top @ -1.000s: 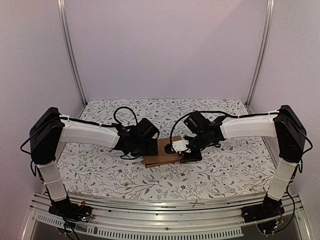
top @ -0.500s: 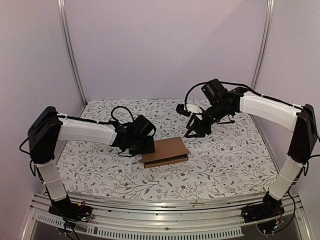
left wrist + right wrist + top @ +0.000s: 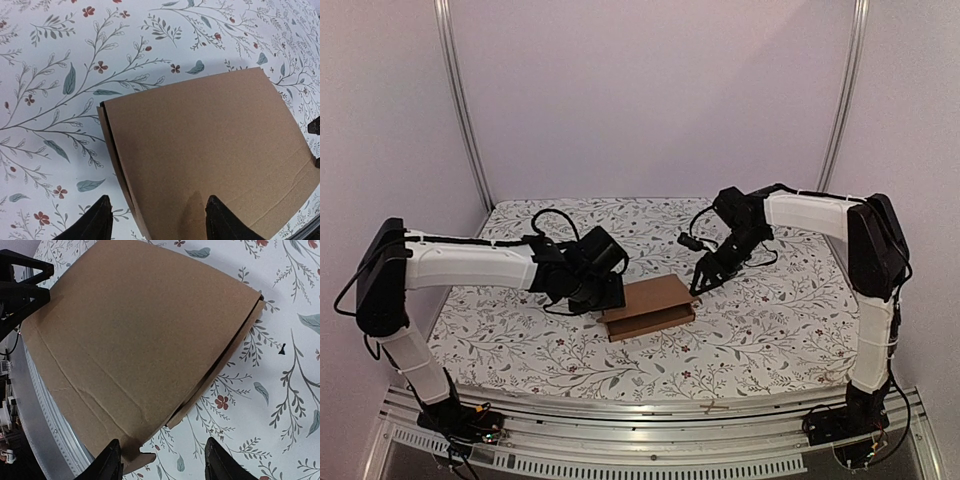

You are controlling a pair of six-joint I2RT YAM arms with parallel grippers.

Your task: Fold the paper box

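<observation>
The paper box [image 3: 650, 302] is a thin, flat brown cardboard box lying partly open in the middle of the floral cloth. My left gripper [image 3: 608, 296] sits low at its left end, open. In the left wrist view one fingertip [image 3: 102, 220] hangs over the cloth and the other over the box top [image 3: 200, 150], touching nothing. My right gripper [image 3: 703, 278] hovers open just off the box's far right corner. In the right wrist view the box [image 3: 135, 330] shows a dark gap under its lid and a small tab [image 3: 145, 461] sticking out near my left fingertip.
A floral cloth [image 3: 770, 320] covers the table. A metal rail [image 3: 620, 412] runs along the near edge, with a small brown scrap [image 3: 715, 407] on it. Aluminium posts [image 3: 460, 100] and purple walls close the back and sides.
The right gripper left the box top, rose toward the back right, then came down beside the box's far right corner, opening wider. The left gripper shifted slightly left. The box's lid gapes wider at the front.
</observation>
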